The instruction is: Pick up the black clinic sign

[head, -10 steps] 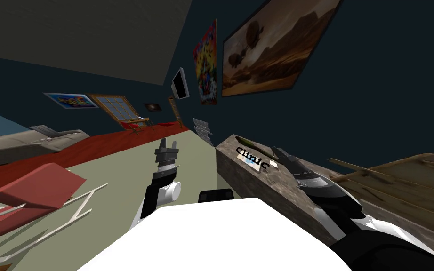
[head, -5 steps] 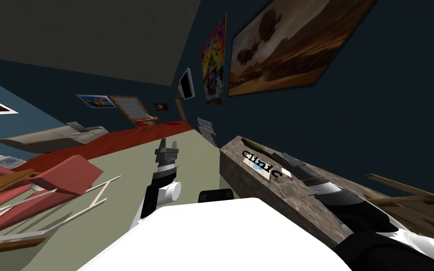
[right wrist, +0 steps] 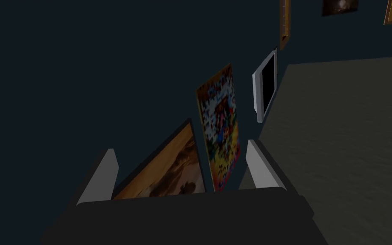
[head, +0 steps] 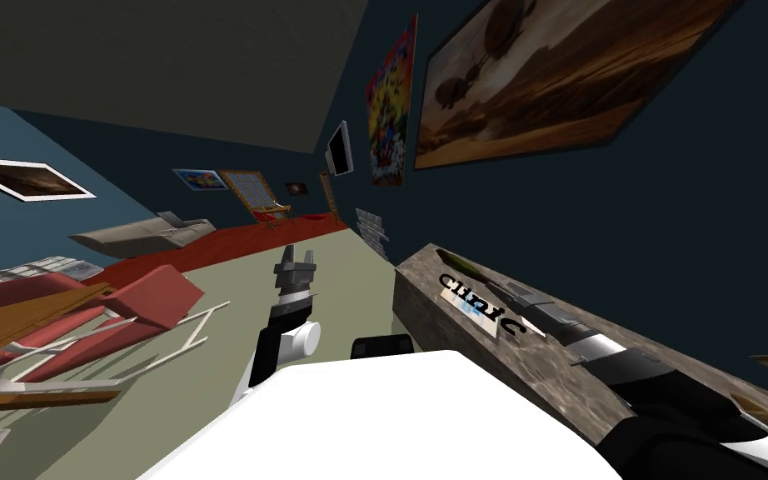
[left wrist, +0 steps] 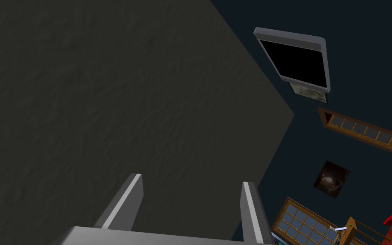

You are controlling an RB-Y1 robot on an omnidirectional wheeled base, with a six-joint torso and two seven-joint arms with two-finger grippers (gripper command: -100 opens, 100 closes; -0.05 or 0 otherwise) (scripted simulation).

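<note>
— So, where is the sign?
— The black sign [head: 480, 303] lies flat on the desk [head: 491, 367], about 4 o'clock from the middle of the head view. Its lettering runs along the desk, from 10 o'clock to 4 o'clock.
— Which arm is nearer?
— The right arm [head: 615, 362], easily. It reaches along the desk, and its jaws sit just beside the sign on the wall side. From them the sign lies at roughly 8 o'clock, though I can't quite tell whether a fingertip touches it.
— And the jaws?
— The right jaws are spread wide and hold nothing. They are aimed up at the dark wall [right wrist: 63, 64]. The left arm [head: 281, 329] is well apart, at 9 o'clock from the sign, and its jaws are likewise apart and empty.
— Next?
— I'd judge the wrist must tip down so the jaws straddle the sign's short side.
</note>
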